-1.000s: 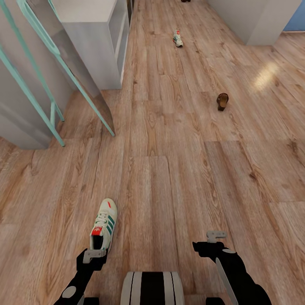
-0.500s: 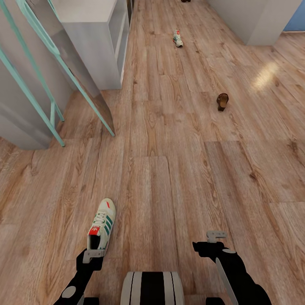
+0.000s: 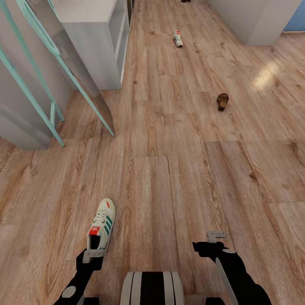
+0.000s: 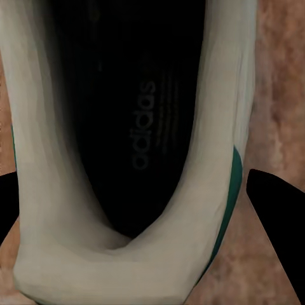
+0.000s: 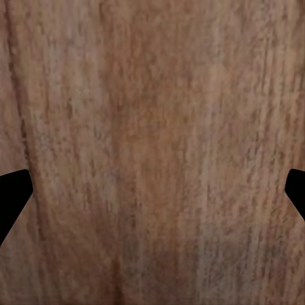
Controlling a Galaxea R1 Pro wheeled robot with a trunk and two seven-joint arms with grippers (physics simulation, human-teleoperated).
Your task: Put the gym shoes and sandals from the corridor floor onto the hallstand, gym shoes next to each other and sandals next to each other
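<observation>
The near sneaker (image 3: 102,224) lies upright on the floor (image 3: 178,178), toe pointing up the corridor, heel held in the left gripper (image 3: 94,255). From the left wrist the gripper (image 4: 152,190) looks straight down into the shoe's (image 4: 136,190) dark opening, its dark fingers (image 4: 279,210) closed on the heel from either side and gripping it. I'd judge the shoe light, with a padded collar that gives under pressure and a stiffer sole; pinching across the heel collar or the sidewalls by the opening looks the surest hold, since the laces and tongue would just fold.

The right gripper (image 3: 216,234) hangs over bare planks, its fingers (image 5: 13,197) parted and empty.

Further up the corridor lie a sandal (image 3: 222,101) and, well beyond it, the second sneaker (image 3: 178,38). The white rack (image 3: 95,46) stands on the left, beside a leaning teal-framed mirror (image 3: 67,63).
</observation>
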